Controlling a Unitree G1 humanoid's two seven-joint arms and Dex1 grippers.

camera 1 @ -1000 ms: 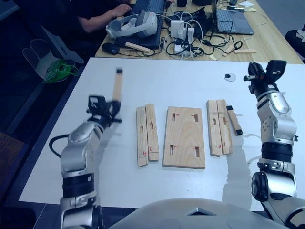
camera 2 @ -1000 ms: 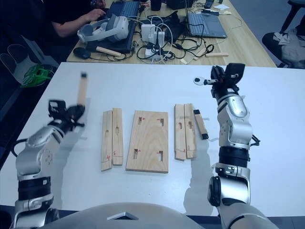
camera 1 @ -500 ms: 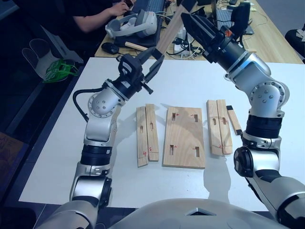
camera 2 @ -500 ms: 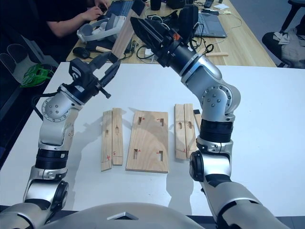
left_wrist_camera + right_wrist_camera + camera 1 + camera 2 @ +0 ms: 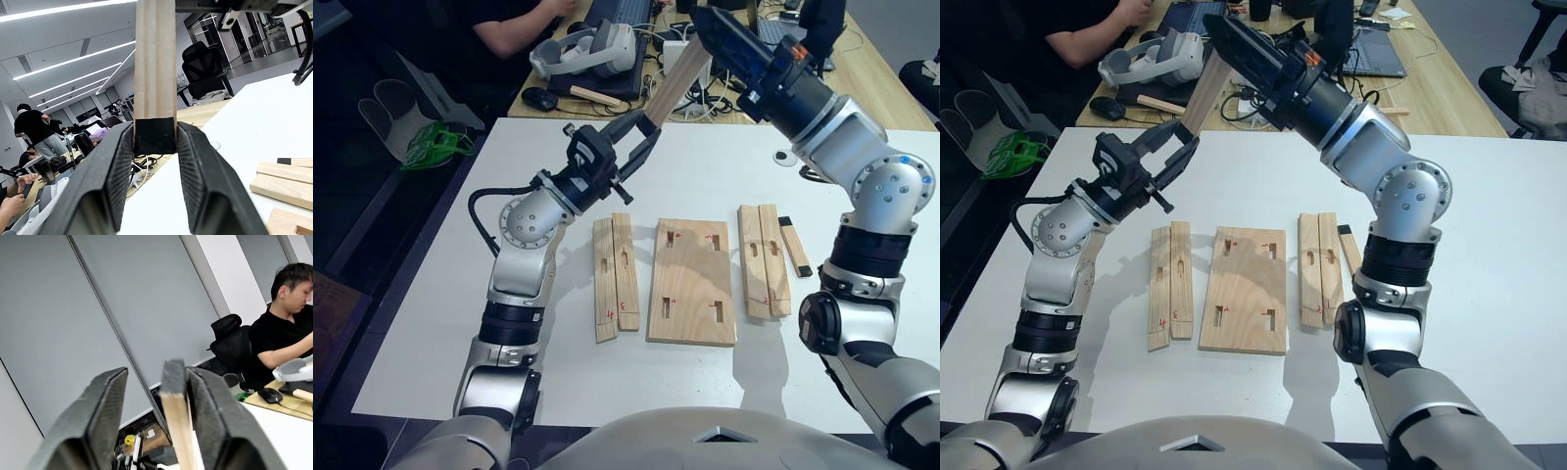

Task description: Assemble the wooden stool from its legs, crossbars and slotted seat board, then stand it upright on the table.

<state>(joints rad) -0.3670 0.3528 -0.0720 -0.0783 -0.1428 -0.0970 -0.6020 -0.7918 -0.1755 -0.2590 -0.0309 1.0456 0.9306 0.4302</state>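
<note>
The white counter (image 5: 431,323) carries nearly every part, all flat and unjoined. The slotted seat board (image 5: 693,281) lies in the middle with its four slots facing up. The left pair of legs (image 5: 614,277) lies side by side just beside it, and the right pair of legs (image 5: 763,259) lies the same way on the other side. A spare crossbar (image 5: 794,247) with dark ends lies against the outer edge of the right pair. One more crossbar (image 5: 677,86) is held in the air above the far part of the counter, tilted up and away. The left claw (image 5: 155,128) is clamped tight on its black-wrapped lower end. The right claw (image 5: 155,377) straddles the upper end with its jaws apart: the wood lies against one finger, with a clear gap to the other. As a judgement, the task has barely begun. No leg sits in a slot and no crossbar joins two legs, so the whole assembly and the standing upright are left to do. This step looks like a handover or regrasp of the first crossbar. Small red handwritten marks sit beside the slots on the seat board and near the ends of the legs, probably pairing numbers, but they are too small to read with certainty.
</note>
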